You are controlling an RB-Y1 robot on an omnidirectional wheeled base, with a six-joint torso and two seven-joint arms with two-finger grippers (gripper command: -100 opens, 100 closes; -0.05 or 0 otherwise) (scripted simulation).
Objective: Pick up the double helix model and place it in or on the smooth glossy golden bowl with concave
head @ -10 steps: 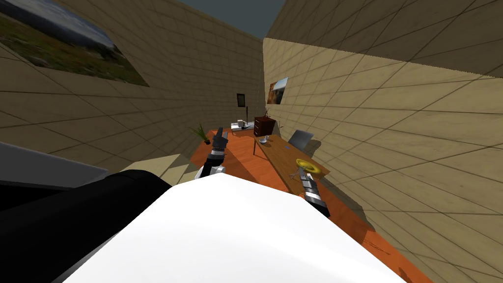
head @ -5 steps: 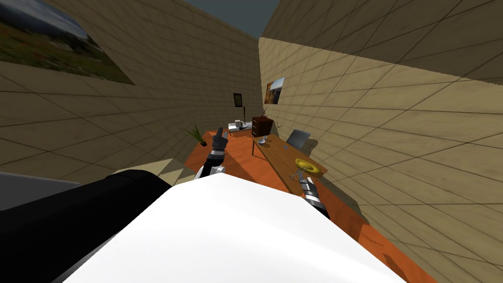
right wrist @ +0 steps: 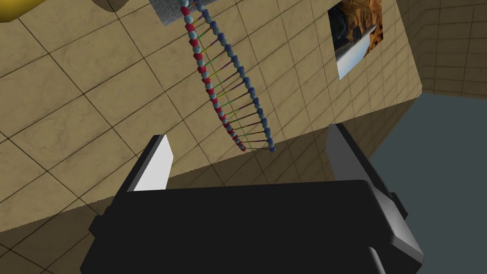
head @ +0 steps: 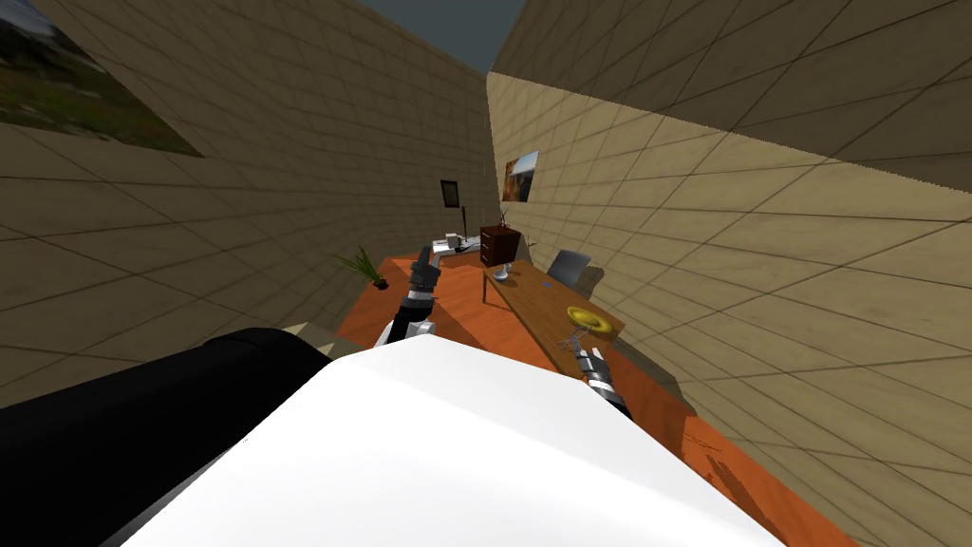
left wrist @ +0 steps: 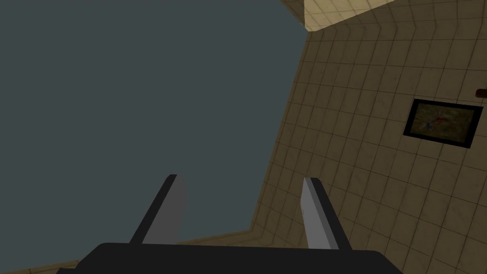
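At the left, the left end effector (head: 424, 254) hangs raised, fingers apart and empty. Further right, over the surface (head: 532, 292), the helix (right wrist: 227, 85) reaches out from between the fingers of the right end effector (right wrist: 248, 134), which stand wide apart and clamp nothing. The bowl (head: 590, 321) lies just beyond. I cannot tell whether the helix rests on its rim; if not, grasp and placing are both left to do.

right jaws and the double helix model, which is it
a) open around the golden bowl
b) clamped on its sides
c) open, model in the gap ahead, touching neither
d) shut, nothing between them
c: in the right wrist view the right gripper has its jaws wide apart, and the double helix model ends in the gap ahead, clear of both.
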